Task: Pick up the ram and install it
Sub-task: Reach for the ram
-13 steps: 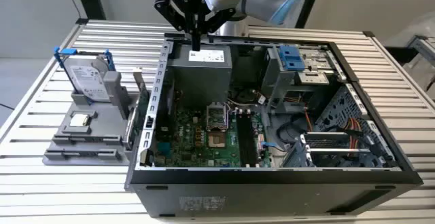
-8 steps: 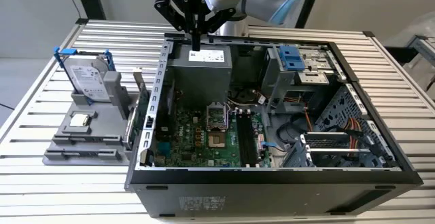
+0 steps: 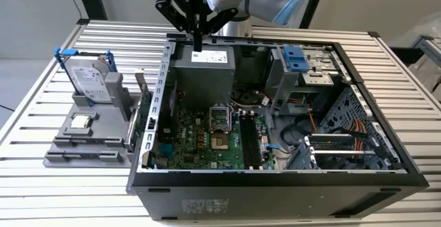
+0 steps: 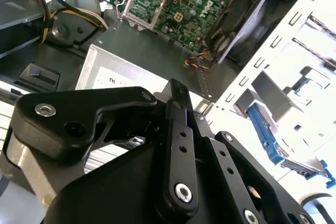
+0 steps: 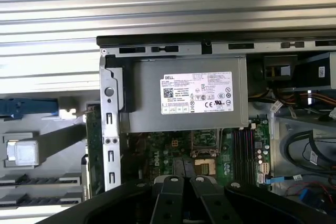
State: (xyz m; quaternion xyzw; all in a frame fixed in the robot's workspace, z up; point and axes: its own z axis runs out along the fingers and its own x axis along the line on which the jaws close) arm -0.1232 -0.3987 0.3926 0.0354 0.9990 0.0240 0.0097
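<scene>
Above case, end effector, apparently closed

Table: pale silver, ribbed in parallel slats. Computer case: black outside, grey metal within. Power supply: plain grey, white label with black print. Motherboard: green, black slots. Hard drive: silver, blue frame. Holder under it: flat grey. Drive latch: bright blue. Cables: orange, yellow. Gripper: matte black.

Matt black tool (smooth), ribbed shiny metal table.
</scene>
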